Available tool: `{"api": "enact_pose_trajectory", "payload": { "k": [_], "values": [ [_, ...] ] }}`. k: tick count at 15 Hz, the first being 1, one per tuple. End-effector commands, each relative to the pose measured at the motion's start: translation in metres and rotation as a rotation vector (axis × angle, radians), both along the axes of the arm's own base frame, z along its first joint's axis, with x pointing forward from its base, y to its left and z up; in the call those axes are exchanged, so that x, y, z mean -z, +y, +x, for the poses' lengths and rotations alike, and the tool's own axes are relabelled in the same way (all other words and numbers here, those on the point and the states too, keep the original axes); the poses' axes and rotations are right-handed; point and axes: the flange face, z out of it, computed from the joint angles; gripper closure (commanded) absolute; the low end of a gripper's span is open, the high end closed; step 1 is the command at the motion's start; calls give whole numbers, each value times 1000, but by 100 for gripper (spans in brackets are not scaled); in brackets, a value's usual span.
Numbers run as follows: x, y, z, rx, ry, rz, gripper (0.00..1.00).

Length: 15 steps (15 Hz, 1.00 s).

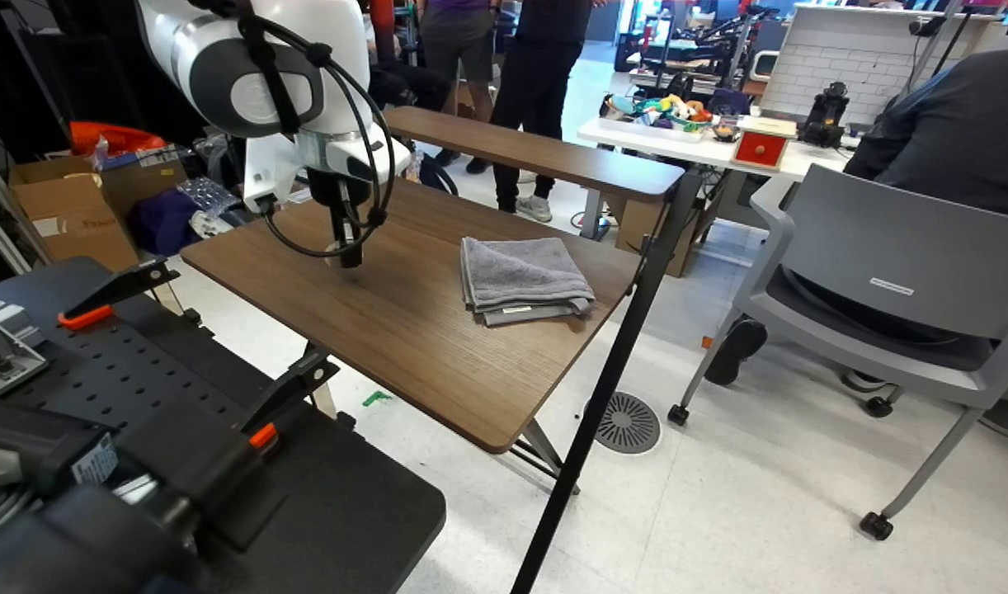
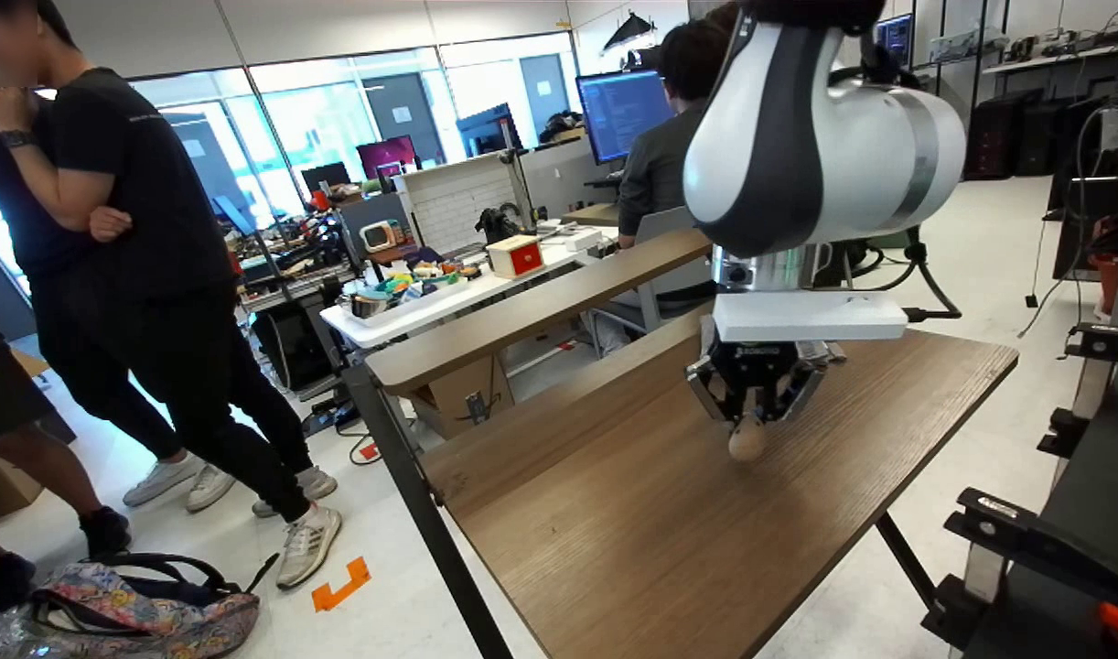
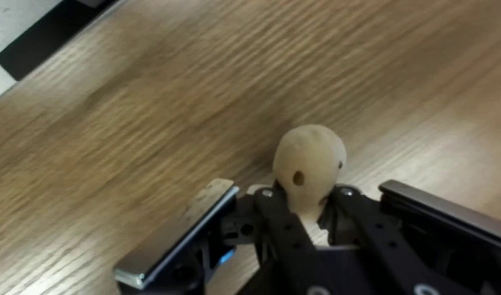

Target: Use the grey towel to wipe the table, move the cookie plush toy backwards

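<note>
The cookie plush toy, small, rounded and tan with dark spots, is pinched between the fingertips of my gripper (image 3: 309, 192) in the wrist view (image 3: 310, 155). It also shows below the gripper (image 2: 749, 416) in an exterior view (image 2: 747, 441). The toy is at or just above the brown wood-grain table (image 1: 405, 322); I cannot tell if it touches. The table also shows here (image 2: 669, 522). The folded grey towel (image 1: 525, 276) lies on the table, apart from the gripper (image 1: 349, 254); it is outside the wrist view and mostly hidden behind the gripper in an exterior view.
A narrow raised brown board (image 1: 537, 153) runs along one long side of the table, with a black metal leg (image 1: 611, 371) at the corner. A black bench (image 1: 347, 495) with clamps stands near the opposite side. A grey chair (image 1: 892, 256) and people stand around.
</note>
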Motion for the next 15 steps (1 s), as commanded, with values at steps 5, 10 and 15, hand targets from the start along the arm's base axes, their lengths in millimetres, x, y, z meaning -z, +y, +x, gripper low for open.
{"api": "enact_pose_trajectory", "payload": {
  "k": [5,10,15],
  "values": [
    [-5,16,99,275,-185,220,97],
    [30,2,149,453,-325,257,97],
    [56,-6,172,619,-438,283,97]
  ]
}}
